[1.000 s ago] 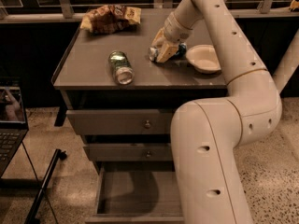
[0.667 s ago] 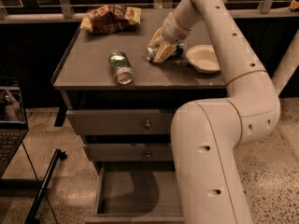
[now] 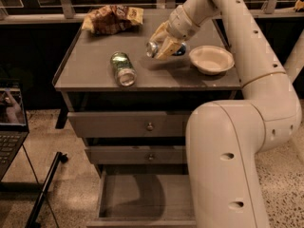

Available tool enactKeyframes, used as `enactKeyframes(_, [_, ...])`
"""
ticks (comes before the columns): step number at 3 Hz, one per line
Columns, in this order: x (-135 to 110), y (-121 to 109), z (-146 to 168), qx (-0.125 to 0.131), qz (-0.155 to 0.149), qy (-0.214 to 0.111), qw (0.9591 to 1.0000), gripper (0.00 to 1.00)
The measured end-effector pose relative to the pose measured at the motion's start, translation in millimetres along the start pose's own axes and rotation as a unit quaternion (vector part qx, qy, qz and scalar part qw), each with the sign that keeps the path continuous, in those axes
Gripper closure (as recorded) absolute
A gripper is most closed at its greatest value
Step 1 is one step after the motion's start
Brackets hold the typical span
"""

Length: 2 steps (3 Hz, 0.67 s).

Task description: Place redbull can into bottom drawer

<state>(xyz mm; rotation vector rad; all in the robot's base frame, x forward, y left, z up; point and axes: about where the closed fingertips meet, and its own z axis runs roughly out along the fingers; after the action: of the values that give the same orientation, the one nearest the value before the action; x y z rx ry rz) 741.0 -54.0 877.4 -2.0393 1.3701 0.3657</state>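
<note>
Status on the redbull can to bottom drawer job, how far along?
Done: the bottom drawer stands pulled open. In hand: the tool is shut on the redbull can, holding it on its side over the cabinet top. Left: carry it down and release it in the drawer.

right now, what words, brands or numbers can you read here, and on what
No text reads clearly.
Slim blue-and-silver metal can, clamped in the pincer over the grey cabinet top: print blurred.
Fat green can lying on its side: label unreadable.
Crumpled brown snack bag: print unreadable.
Laptop screen: no legible text.
</note>
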Motion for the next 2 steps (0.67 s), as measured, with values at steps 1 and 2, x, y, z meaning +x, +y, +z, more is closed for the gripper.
enactKeyframes(1, [-25.9, 8.4, -23.8, 0.016, -0.022, -0.045, 0.9986, 1.00])
enactKeyframes(2, [-58.3, 28.0, -45.0, 0.033, -0.055, -0.104, 0.9925, 1.00])
